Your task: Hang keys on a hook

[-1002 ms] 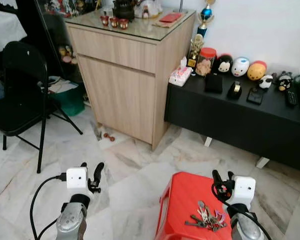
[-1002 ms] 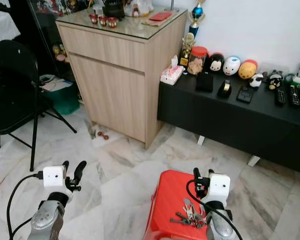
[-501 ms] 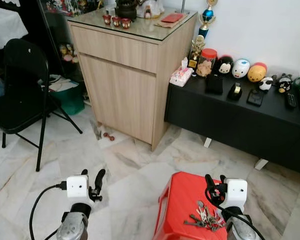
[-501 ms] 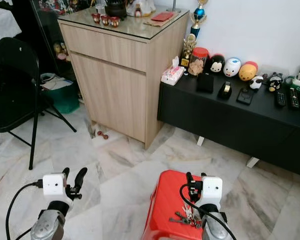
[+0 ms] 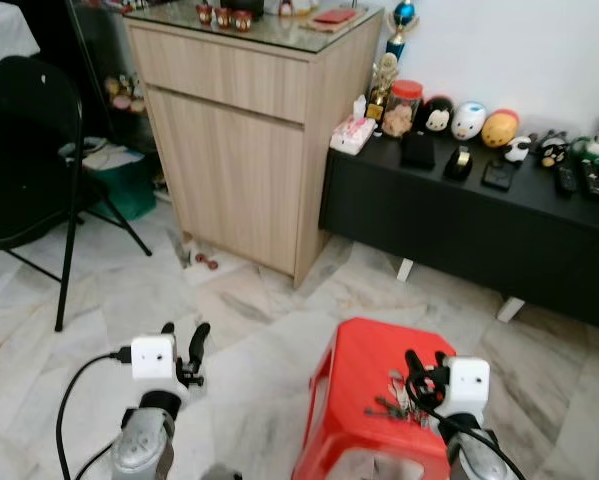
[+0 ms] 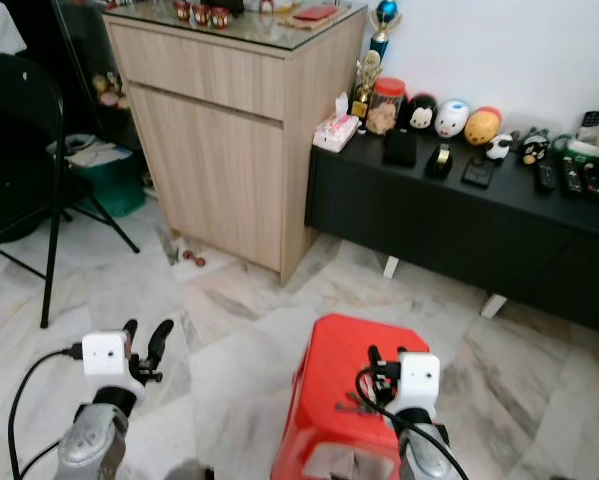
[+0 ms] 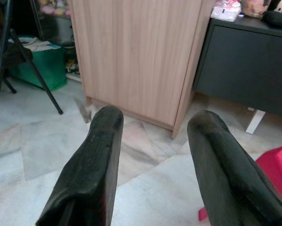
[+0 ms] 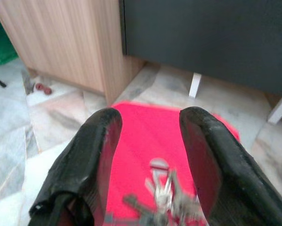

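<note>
A bunch of keys (image 5: 392, 405) lies on the top of a red plastic stool (image 5: 354, 385) in front of me. My right gripper (image 5: 425, 366) hangs just above and slightly behind the keys, open, with nothing between its fingers. In the right wrist view the keys (image 8: 162, 197) lie blurred on the stool (image 8: 141, 127) between the two spread black fingers (image 8: 91, 155). My left gripper (image 5: 184, 336) is held over the marble floor to the left of the stool, also open and empty, and in the left wrist view its fingers (image 7: 93, 160) point at the cabinet.
A tall wooden cabinet (image 5: 241, 130) stands ahead, with a low black sideboard (image 5: 459, 215) full of toys and remotes to its right. A black folding chair (image 5: 24, 150) and a green bin (image 5: 124, 190) are at the left. Marble floor surrounds the stool.
The camera has shifted back and down, so the stool sits higher in view. My right gripper has come closer to the keys. The left gripper has barely moved.
</note>
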